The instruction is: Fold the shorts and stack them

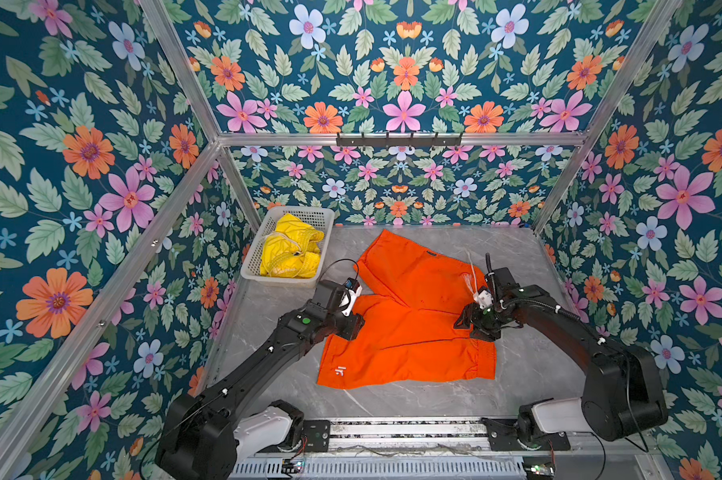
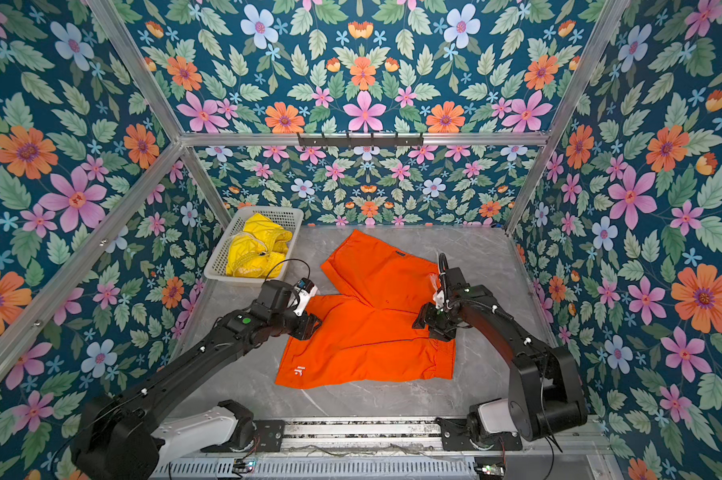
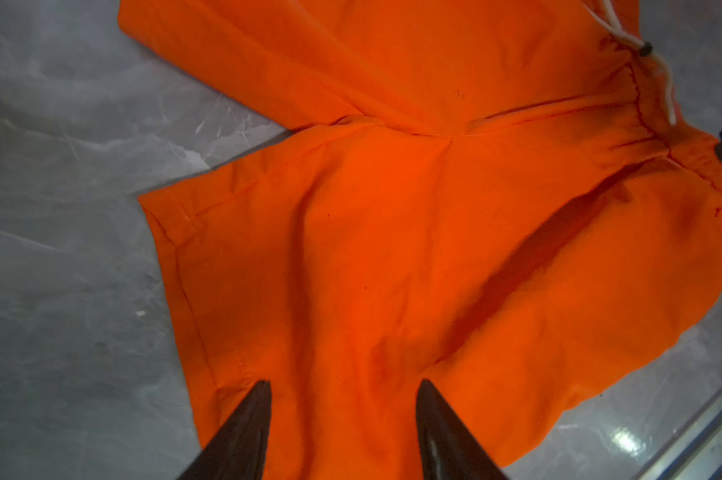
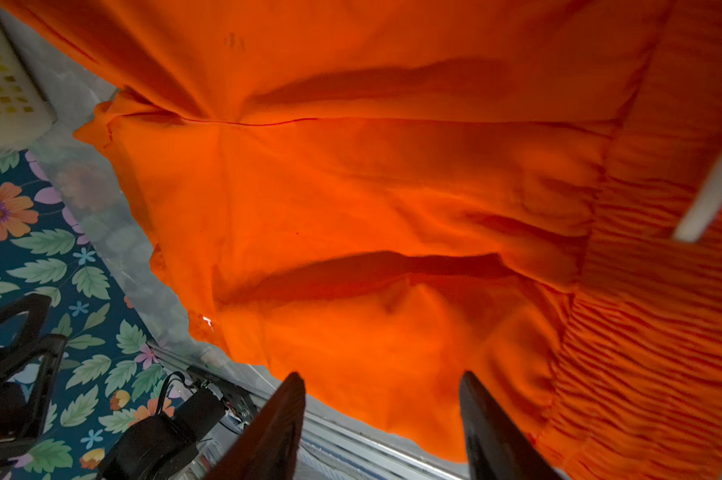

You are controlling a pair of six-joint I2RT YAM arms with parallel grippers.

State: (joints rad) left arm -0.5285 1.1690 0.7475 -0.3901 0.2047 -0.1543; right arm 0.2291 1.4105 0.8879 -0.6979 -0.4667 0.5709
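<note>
The orange shorts [image 1: 409,324] lay spread out on the grey marble table [image 1: 529,374], about mid-table. One leg reached toward the far wall. The other pointed left and near, with a small white logo [image 1: 340,370] by its near-left corner. The gathered waistband [image 1: 486,357] ran along the right side, and the whitish drawstring [image 1: 471,278] trailed off its far part.

The left gripper [image 1: 353,328] hung over the left edge of the near leg, just near of the notch where the two legs part. In the left wrist view its jaws stood apart [image 3: 342,384]. The dark fingers [image 3: 251,415] straddled a strip of flat orange cloth close to the leg's hem, and nothing was pinched between them. The tips did not touch the fabric.

The right gripper [image 1: 469,322] sat over the right side of the shorts, by the waistband. In the right wrist view its jaws were likewise apart [image 4: 382,376], with the near edge of the cloth lying between the fingers [image 4: 280,415] and the ribbed waistband beside one of them. Nothing was gripped.

The yellow shorts [image 1: 288,253] lay crumpled in the white perforated basket [image 1: 284,282] at the far left of the table, well apart from both grippers. The basket stood just left of the far orange leg.
</note>
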